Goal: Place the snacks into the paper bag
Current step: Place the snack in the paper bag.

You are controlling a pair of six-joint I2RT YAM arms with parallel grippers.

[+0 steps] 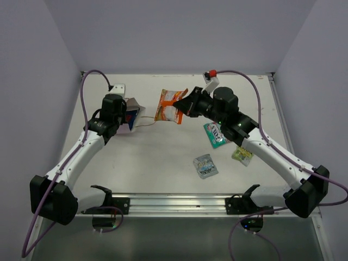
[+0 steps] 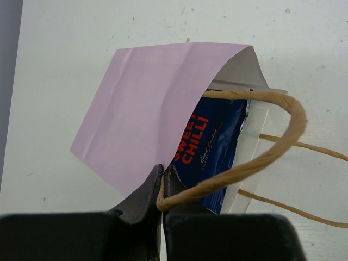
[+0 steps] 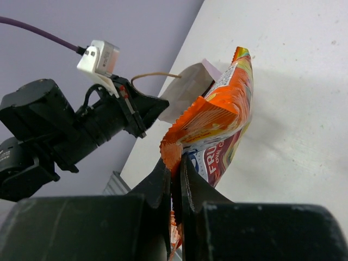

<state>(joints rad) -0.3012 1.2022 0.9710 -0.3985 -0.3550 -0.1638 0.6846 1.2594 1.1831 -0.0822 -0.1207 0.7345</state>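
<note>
My left gripper (image 1: 124,116) is shut on the rim and tan string handle (image 2: 283,147) of the pale pink paper bag (image 1: 132,110), which lies at the far left with its mouth open to the right. In the left wrist view the bag (image 2: 141,109) holds the dark blue packet (image 2: 209,147), and that gripper (image 2: 163,176) pinches the handle. My right gripper (image 1: 182,106) is shut on the orange packet (image 1: 169,105) and holds it above the table right of the bag. In the right wrist view the gripper (image 3: 176,163) clamps the orange packet (image 3: 223,119) by its crimped edge. The pink-red packet is not visible.
The teal-green packet (image 1: 215,134), yellow-green packet (image 1: 242,155) and silver-grey packet (image 1: 205,166) lie on the table under and beside the right arm. A metal rail (image 1: 179,202) runs along the near edge. Grey walls enclose the table on three sides.
</note>
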